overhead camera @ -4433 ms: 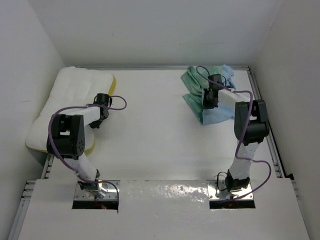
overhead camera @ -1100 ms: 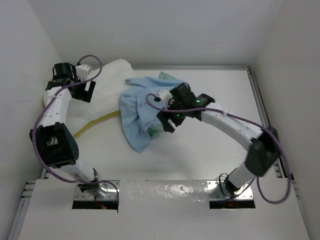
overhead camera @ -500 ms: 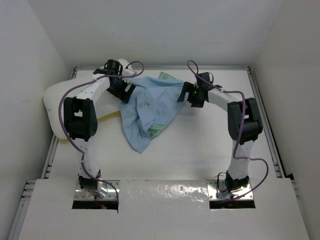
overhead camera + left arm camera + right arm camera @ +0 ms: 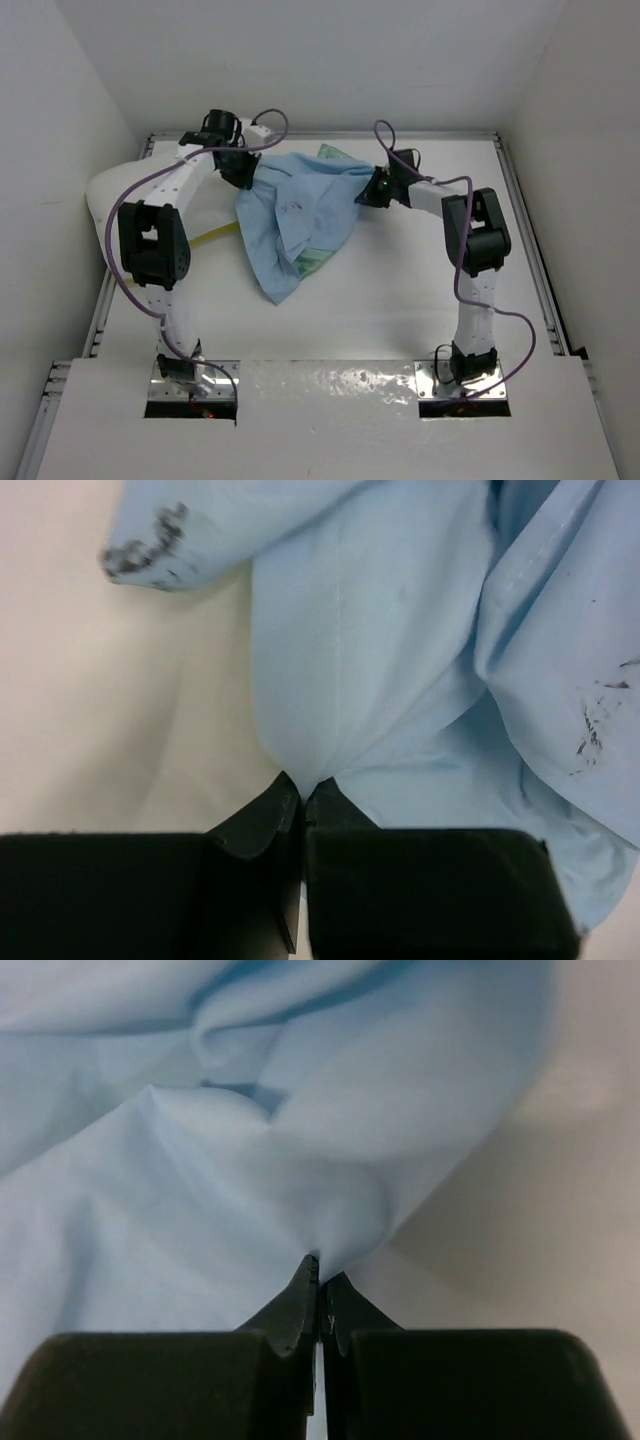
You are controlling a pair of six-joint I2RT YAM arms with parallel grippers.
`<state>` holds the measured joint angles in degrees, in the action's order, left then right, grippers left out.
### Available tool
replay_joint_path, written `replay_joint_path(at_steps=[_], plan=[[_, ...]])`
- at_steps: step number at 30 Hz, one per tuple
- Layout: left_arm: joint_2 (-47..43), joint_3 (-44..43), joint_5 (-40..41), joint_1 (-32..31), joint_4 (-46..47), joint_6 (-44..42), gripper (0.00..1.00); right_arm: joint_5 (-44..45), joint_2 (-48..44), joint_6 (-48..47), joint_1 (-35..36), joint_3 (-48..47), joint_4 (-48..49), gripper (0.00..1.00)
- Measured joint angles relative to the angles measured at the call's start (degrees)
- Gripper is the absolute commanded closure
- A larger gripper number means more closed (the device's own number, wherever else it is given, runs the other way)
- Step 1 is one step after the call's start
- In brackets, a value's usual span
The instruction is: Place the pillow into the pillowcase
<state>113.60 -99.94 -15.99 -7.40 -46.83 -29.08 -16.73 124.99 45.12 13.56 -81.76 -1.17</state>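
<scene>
White tabletop [image 4: 400, 290], left claw [image 4: 302, 785] and right claw [image 4: 320, 1265] newly tight on pillowcase [image 4: 300, 210] edges

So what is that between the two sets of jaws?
The pillowcase, light blue side up, spans the gap; left jaws and right jaws each pinch it. The top view shows this.

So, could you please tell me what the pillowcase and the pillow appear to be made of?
The pillowcase looks like thin woven cloth, light blue and matte on this side: it gathers into soft folds, shows a stitched seam, and bunches finely where the left gripper pinches it. The pillow seems a padded white fabric, puffy in outline; its filling cannot be seen.
</scene>
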Motion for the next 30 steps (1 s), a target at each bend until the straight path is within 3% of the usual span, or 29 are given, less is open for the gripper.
replay_joint_path(at_steps=[4, 9, 13, 16, 18, 21, 22, 23, 24, 25, 26, 27, 29, 30], plan=[[-3.41, -4.48, -0.66, -0.02, 0.33, 1.18, 1.0, 0.04, -6.93, 1.88, -5.33, 9.42, 1.07, 1.0], [-4.92, -20.33, -2.67, -0.44, 1.81, 5.11, 1.0, 2.01, -26.56, 0.85, -23.89, 15.72, -3.54, 1.0], [-4.72, -32.92, -5.09, -1.81, 4.85, 8.66, 1.0, 7.48, -39.98, -4.63, -34.86, 9.09, -8.61, 1.0], [-4.68, -35.5, -6.19, -4.5, 7.65, 9.97, 1.0, 9.55, -43.39, -9.09, -34.29, 0.0, -11.82, 1.0], [-4.79, -32.74, -7.19, -6.62, 9.22, 10.14, 1.0, 10.84, -44.17, -10.93, -33.46, -2.91, -12.9, 1.0], [-5.92, -20.48, -8.63, -8.94, 11.54, 10.16, 0.96, 14.19, -45.44, -12.28, -32.48, -2.1, -17.18, 0.49], [-6.1, -15.54, -8.92, -9.51, 11.08, 10.03, 0.84, 15.65, -45.59, -12.7, -32.52, -1.11, -19.08, 0.24], [-6.12, -10.01, -9.2, -9.84, 10.84, 9.51, 0.64, 17.81, -45.64, -13.7, -32.54, 0.46, -21.77, 0.09], [-6.1, -2.93, -9.33, -9.88, 9.66, 8.66, 0.48, 19.8, -45.64, -14.34, -32.54, 1.92, -24.61, 0.01], [-6.1, 2.99, -9.77, -9.84, 8.76, 7.3, 0.31, 21.7, -45.57, -15.52, -32.54, 2.82, -27.78, 0.01], [-6.08, 7.76, -9.97, -9.7, 5.7, 5.11, 0.07, 22.97, -45.53, -16.31, -32.57, 3.28, -30.25, 0.01], [-6.01, 11.28, -10.29, -9.55, 1.9, 2.62, 0.0, 24.46, -45.53, -17.35, -32.5, 3.34, -32.98, 0.01], [-6.01, 14.38, -10.67, -9.33, -6.91, -1.46, 0.0, 25.99, -46.01, -19.54, -31.67, 3.15, -35.3, 0.08], [-6.05, 14.29, -10.49, -9.33, -8.87, -2.49, 0.0, 26.27, -46.21, -20.63, -30.84, 2.86, -35.91, 0.56]])
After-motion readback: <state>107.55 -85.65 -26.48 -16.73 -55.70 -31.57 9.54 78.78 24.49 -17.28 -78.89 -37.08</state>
